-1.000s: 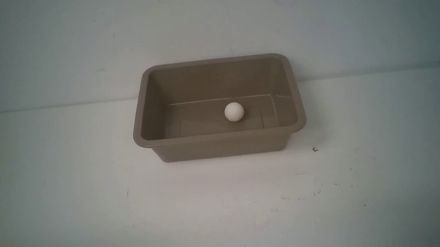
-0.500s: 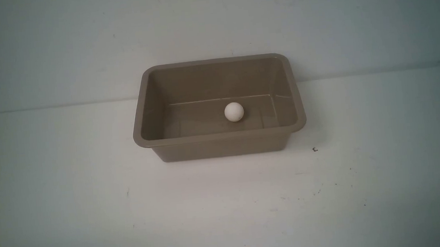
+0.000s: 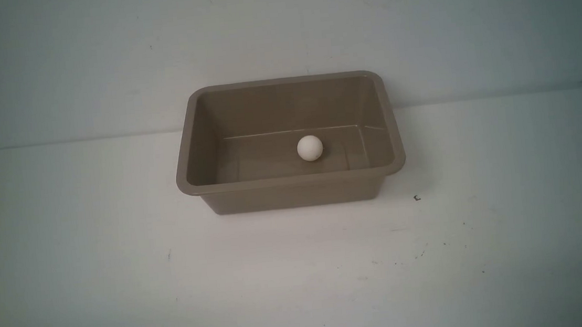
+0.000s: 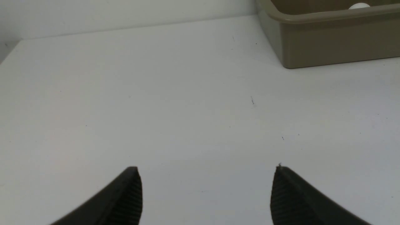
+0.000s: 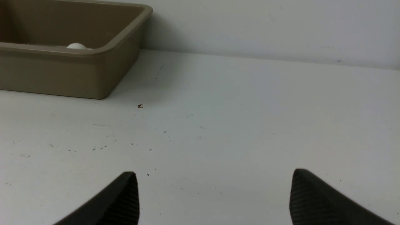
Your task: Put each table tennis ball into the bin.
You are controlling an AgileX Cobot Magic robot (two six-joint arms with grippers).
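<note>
The taupe bin (image 3: 293, 183) stands at the back middle of the white table. One white table tennis ball (image 3: 309, 147) lies on the bin's floor; its top also peeks over the rim in the left wrist view (image 4: 359, 5) and the right wrist view (image 5: 76, 46). A second ball shows in no view. My left gripper (image 4: 206, 170) is open and empty above bare table, well short of the bin (image 4: 328, 37). My right gripper (image 5: 214, 175) is open and empty too, short of the bin (image 5: 62, 72). Both arms sit at the front corners.
A small dark speck (image 3: 417, 198) lies on the table by the bin's front right corner, and also shows in the right wrist view (image 5: 140, 106). Fine dark dots are scattered on the right half. A pale wall rises right behind the bin.
</note>
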